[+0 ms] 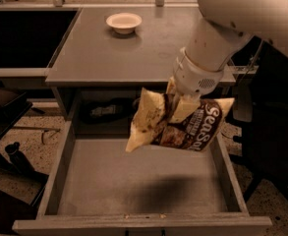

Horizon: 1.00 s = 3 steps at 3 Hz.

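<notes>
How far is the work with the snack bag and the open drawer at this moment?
Done: the drawer stands pulled open, and the snack bag is off every surface. In hand: the gripper is shut on the bag's top, holding it in the air above the drawer. Left: the bag does not yet rest inside the drawer. A white bowl sits on the tabletop.

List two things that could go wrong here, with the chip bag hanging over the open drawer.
The gripper, above the back of the open drawer, pinches the chip bag only near its crumpled top; the bag hangs tilted and might slip free.
The bag's right end sits over the drawer's right wall, so it could snag there if lowered.
</notes>
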Tool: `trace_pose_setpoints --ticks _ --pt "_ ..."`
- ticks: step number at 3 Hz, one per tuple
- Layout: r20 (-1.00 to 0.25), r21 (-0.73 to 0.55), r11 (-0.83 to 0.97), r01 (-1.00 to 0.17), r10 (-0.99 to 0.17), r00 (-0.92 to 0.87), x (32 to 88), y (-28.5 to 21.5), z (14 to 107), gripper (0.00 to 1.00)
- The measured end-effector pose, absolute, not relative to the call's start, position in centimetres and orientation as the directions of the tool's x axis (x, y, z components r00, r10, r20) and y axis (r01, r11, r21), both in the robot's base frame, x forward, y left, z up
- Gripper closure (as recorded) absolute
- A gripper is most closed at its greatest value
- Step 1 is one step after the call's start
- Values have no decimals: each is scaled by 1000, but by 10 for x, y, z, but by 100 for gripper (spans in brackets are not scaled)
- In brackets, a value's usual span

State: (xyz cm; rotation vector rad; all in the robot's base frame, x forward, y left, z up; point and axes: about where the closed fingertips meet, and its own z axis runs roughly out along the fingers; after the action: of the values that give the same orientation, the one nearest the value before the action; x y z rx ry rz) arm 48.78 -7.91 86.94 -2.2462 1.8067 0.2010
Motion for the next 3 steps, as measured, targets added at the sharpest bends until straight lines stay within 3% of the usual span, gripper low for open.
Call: trace_pose_setpoints --ticks 1,3 --pt "-339 -74 -322 -944 -882 327 466 -55 853 100" --pt "-345 -78 -334 -939 -875 339 457 -39 827 100"
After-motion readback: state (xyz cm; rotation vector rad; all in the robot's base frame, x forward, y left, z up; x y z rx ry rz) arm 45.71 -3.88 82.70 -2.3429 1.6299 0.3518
